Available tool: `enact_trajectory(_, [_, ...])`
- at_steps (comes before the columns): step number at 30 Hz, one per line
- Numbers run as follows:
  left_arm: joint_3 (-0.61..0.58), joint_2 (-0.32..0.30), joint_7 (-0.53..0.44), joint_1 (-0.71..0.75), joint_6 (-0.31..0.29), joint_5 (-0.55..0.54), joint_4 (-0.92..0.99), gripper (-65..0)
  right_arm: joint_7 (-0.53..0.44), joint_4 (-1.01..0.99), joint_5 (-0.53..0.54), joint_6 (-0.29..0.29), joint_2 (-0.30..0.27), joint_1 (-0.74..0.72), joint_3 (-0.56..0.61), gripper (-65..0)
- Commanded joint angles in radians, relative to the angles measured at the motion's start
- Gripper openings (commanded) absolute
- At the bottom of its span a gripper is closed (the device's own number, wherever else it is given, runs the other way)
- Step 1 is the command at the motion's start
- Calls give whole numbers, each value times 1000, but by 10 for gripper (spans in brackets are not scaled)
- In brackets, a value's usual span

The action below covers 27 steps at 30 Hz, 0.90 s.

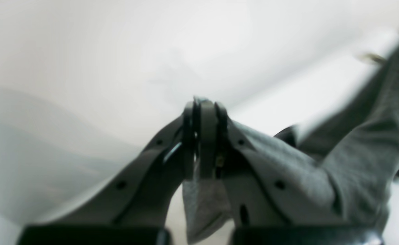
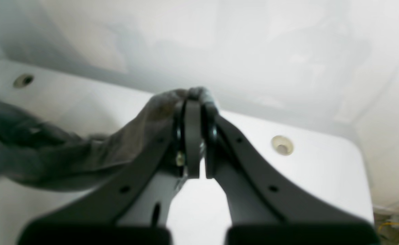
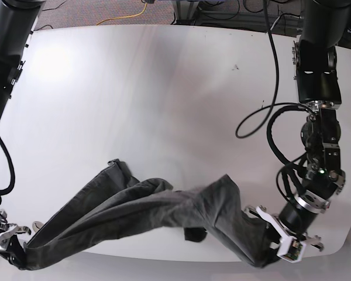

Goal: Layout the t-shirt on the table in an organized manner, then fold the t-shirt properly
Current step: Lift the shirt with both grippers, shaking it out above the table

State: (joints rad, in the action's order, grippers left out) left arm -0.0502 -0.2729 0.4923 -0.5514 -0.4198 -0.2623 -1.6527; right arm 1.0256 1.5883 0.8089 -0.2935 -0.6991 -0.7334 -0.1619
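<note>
Jaws of both grippers (image 1: 202,112) (image 2: 194,109) clench the soft, limp t-shirt (image 3: 158,213), which sags between them; its corners seem better holds.

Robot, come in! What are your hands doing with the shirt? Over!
Left gripper shut on shirt. Right gripper shut on its other end. Shirt stretched between them, bunched, sagging onto the table. Nothing in the way.

A robotics lab or test room: a bare glossy white table (image 3: 164,88) with round cable holes (image 2: 282,145), black cabling (image 3: 269,126) looping off two mounted arms, a yellow cord (image 3: 126,16) on carpet (image 3: 88,12) beyond.
</note>
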Motion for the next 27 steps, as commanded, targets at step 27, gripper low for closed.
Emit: enact_trajectory(27, [33, 4, 236, -488, 6, -16, -165, -650, -32, -27, -23, -14, -47, -280, -3, -645])
